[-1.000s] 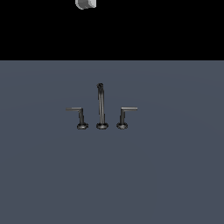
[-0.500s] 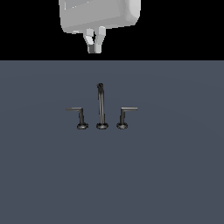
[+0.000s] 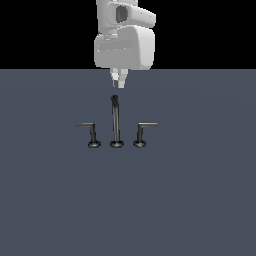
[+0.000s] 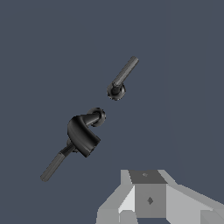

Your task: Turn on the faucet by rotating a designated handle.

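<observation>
Dark metal faucet [image 3: 116, 125] stands on a flat grey surface [image 3: 200, 200], with the white arm hanging above its spout [image 3: 115, 120].

From the exterior view, the gripper [image 3: 118, 80] sits just over the spout tip, touching nothing; its fingers look close together, holding nothing. The handle [image 3: 142, 133] stands at that view's right, lever pointing outward, its twin [image 3: 90, 134] at the left. Only the wrist view looks down on the spout's curved head and both levers' round bases.
</observation>
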